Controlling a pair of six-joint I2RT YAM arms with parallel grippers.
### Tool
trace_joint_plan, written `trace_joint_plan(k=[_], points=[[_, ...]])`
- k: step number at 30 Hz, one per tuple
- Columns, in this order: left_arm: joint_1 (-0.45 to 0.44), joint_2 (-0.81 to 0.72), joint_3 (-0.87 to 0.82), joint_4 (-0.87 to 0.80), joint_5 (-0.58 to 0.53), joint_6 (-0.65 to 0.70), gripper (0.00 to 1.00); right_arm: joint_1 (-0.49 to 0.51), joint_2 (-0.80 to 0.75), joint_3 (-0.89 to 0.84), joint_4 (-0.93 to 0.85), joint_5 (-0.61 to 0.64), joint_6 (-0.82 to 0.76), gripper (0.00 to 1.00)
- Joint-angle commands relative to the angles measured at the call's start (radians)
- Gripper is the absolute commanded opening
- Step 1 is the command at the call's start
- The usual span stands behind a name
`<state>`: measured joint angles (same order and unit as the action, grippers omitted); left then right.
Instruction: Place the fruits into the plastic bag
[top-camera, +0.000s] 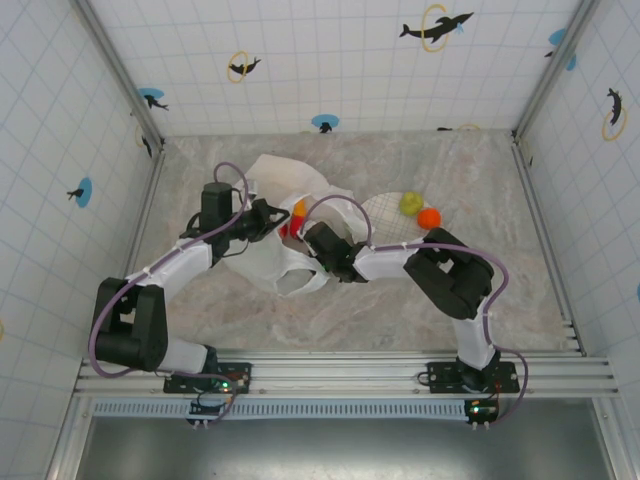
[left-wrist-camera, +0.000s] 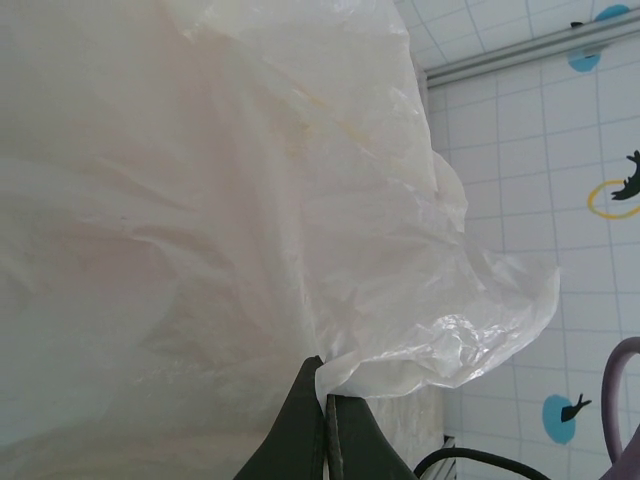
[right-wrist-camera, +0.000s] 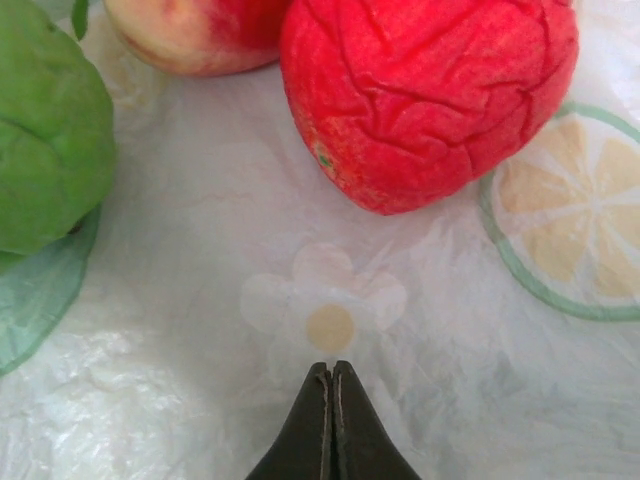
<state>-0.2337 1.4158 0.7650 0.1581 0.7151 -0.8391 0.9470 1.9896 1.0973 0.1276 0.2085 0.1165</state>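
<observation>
I see a marbled table boxed in by white tiled walls. A round gridded plate lies on it, right of centre. Dolphin stickers dot the walls. A metal rail runs along the near edge.

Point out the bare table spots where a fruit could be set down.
Bare table: the near strip between bag and rail, the far right corner beyond the plate, and the far left corner. Crowded: the middle, around bag and plate.
</observation>
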Motion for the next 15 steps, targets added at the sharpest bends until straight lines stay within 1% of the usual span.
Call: trace_joint_plan(k=[1, 7, 11, 12, 15], points=[[0.014, -0.010, 0.005, -0.006, 0.008, 0.009, 0.00, -0.004, -0.053, -0.029, -0.013, 0.030, 0.033, 0.00], [0.022, -0.016, 0.025, -0.007, 0.019, -0.007, 0.00, -0.012, -0.170, -0.080, 0.058, -0.042, 0.121, 0.00], [0.025, -0.015, 0.019, 0.006, 0.031, -0.027, 0.00, -0.018, -0.256, -0.169, 0.071, -0.088, 0.164, 0.00], [0.025, -0.015, 0.017, 0.012, 0.034, -0.035, 0.00, -0.016, -0.279, -0.201, 0.077, -0.087, 0.161, 0.02], [0.025, -0.017, 0.016, 0.029, 0.038, -0.054, 0.00, -0.018, -0.362, -0.322, 0.099, -0.081, 0.154, 0.16]])
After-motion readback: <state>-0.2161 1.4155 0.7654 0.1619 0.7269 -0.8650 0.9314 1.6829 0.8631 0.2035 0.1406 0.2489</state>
